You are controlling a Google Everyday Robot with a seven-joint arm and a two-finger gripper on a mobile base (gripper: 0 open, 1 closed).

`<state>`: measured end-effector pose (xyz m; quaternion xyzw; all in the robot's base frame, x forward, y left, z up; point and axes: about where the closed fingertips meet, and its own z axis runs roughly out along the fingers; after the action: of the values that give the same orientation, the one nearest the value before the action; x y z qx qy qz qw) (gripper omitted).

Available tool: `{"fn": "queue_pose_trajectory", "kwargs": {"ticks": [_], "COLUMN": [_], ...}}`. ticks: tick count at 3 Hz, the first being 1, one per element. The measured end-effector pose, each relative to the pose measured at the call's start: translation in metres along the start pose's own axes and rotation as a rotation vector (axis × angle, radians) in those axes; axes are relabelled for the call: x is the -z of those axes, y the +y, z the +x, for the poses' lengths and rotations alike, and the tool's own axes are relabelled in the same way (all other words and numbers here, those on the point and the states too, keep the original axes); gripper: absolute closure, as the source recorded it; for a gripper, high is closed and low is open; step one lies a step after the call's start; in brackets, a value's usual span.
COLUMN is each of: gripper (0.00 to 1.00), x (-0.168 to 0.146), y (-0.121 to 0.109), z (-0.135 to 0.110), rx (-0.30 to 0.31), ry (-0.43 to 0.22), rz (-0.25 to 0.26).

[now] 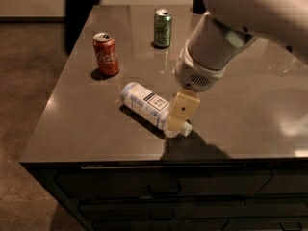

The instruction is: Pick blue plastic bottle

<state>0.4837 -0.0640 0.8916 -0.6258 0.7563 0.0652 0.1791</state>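
Hand at the cap end of the blue plastic bottle

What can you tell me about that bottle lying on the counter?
The blue plastic bottle lies on its side on the dark counter, cap end toward the front right. Its pale blue-white label bears a dark patch. The robot's hand sits over the cap end, hiding part of it; whether they touch is unclear.

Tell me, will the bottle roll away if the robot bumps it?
Probably. The bottle lies on its round side on the smooth table, so a sideways nudge could roll it. The gripper is at its cap end, so a push there may swivel it instead.
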Motion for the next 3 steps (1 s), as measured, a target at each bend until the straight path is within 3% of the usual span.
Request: {"fn": "queue_pose_trajectory", "kwargs": {"ticks": [2, 3], "gripper": [0.00, 0.19], "x": [-0.044, -0.043], "y": [0.002, 0.002], "z": [-0.015, -0.015], "rx": [-0.096, -0.099], "ry": [0.071, 0.071], "rz": [0.022, 0.025]}}
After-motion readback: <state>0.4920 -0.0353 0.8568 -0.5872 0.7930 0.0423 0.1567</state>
